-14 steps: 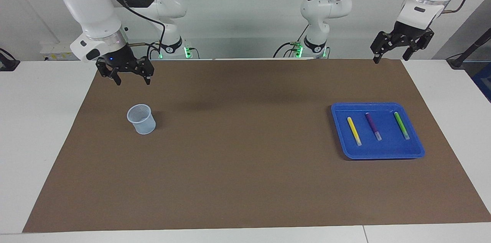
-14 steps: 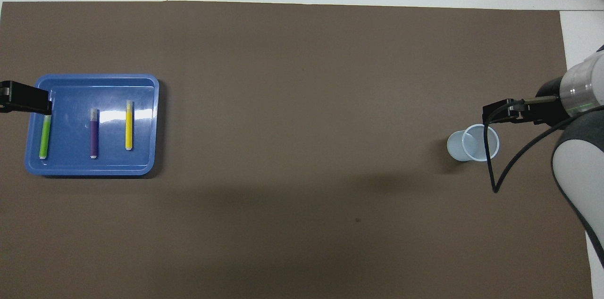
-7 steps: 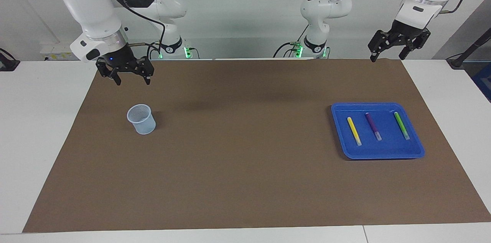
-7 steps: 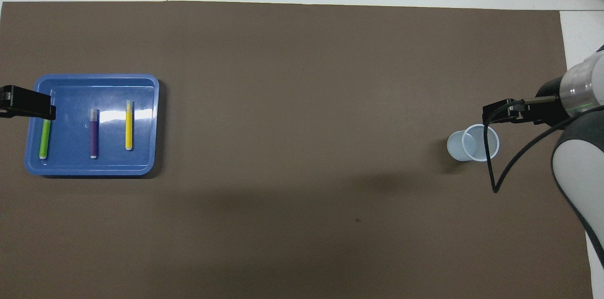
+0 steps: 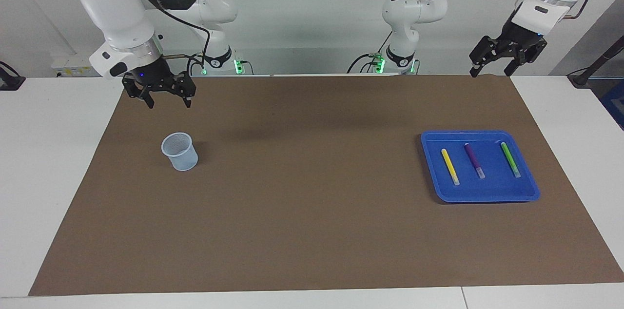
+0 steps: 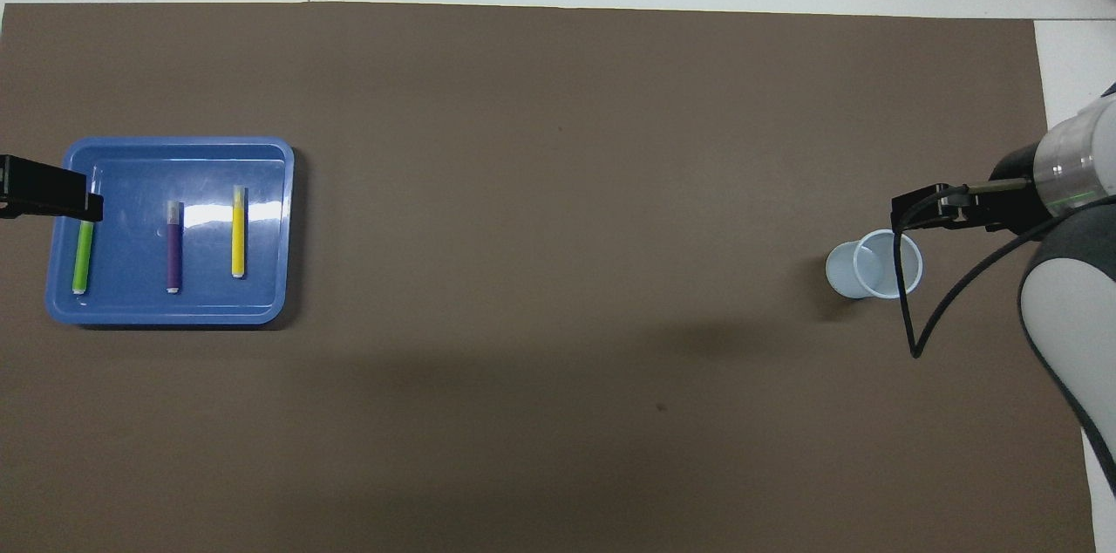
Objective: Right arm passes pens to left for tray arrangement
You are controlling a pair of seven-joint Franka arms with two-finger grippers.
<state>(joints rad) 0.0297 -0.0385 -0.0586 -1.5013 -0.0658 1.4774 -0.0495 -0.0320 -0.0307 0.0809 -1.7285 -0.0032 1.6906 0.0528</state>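
Observation:
The blue tray (image 5: 487, 188) lies toward the left arm's end of the table. In it lie the yellow pen (image 5: 450, 166), the purple pen (image 5: 474, 160) and the green pen (image 5: 510, 159), side by side and apart. My left gripper (image 5: 490, 72) is open and empty, raised high over the mat's edge on the robots' side of the tray. My right gripper (image 5: 169, 103) is open and empty, raised over the mat on the robots' side of the mesh cup. In the overhead view the tray (image 6: 209, 296) holds the same pens, and a left finger (image 6: 48, 195) covers the green pen's (image 6: 82, 256) end.
A small pale-blue mesh cup (image 5: 180, 151) stands upright toward the right arm's end; it also shows in the overhead view (image 6: 874, 265). A brown mat (image 5: 302, 192) covers the table between cup and tray.
My left gripper has kept its height, staying open and empty. The right arm, the pens, the tray and the cup have not moved.

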